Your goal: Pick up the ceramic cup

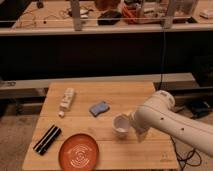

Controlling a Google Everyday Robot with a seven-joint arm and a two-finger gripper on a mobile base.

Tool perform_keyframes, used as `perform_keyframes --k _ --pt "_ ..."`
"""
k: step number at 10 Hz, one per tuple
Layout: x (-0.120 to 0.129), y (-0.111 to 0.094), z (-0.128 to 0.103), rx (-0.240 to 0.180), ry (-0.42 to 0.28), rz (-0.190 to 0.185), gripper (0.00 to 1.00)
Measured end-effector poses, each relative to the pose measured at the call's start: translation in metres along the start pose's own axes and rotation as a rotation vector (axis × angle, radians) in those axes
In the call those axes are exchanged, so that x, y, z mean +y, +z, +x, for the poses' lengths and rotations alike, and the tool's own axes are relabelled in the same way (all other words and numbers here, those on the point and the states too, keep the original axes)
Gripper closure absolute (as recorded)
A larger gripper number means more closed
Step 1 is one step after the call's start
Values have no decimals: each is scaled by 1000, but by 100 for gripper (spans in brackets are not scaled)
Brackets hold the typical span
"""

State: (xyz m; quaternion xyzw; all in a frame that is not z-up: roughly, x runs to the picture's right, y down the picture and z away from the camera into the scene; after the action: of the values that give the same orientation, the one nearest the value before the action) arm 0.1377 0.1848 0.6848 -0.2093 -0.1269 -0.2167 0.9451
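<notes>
Your ceramic cup (120,125) stands upright on the wooden tabletop (131,95), its open mouth facing up. It sits right of the middle and nearer the front edge than the back edge. You see the gripper (131,126) right against the cup's right side, at the end of the thick white arm (170,122) that reaches in over the right edge. The arm's own bulk covers the gripper's end, so you cannot tell whether it is closed on the cup or only beside it.

To the left of the cup, well apart, you find an orange plate (79,151) at the front edge, marked with pale rings. No writing on it can be read. A blue pad (99,108) lies near the middle of the tabletop, behind and left of the cup. A white bottle-like object (66,100) lies on its side toward the left edge; any label on it is too small to read. A black oblong object (47,139) lies slantwise by the front left corner. By the front right corner you see a small dark mark (164,161) on the wood, not legible.
</notes>
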Motion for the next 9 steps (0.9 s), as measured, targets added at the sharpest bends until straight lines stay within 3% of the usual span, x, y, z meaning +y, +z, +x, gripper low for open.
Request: perform_keyframes --k 9 --pt "-4 -3 -2 -3 -6 20 20"
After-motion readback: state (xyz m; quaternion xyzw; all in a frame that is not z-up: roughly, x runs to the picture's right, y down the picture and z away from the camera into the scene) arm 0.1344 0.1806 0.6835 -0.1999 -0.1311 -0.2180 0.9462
